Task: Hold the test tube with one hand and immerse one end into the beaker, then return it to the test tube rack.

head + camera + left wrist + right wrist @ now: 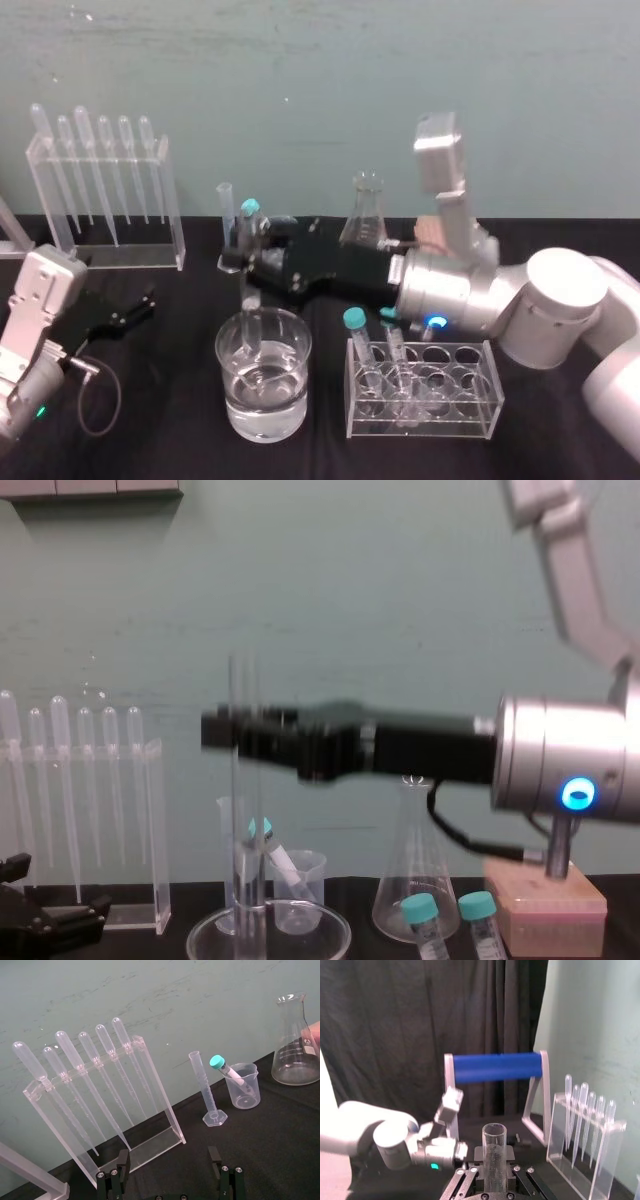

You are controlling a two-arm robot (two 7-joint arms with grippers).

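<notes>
Grasping: right pincer (243, 262) clenched on upright test tube (494, 1152)
Tube end: inside beaker (291, 392)
Left pincer (167, 1162): released, idle, left side of surface (170, 440)

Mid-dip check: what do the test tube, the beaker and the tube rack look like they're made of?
The test tube, held in the right gripper's jaws, is clear, glossy and thin-walled, so likely glass. The beaker is clear and smooth with a thin rim, and its water shows through; probably glass. The test tube rack is made of clear flat sheets with bright edges and looks like acrylic.
</notes>
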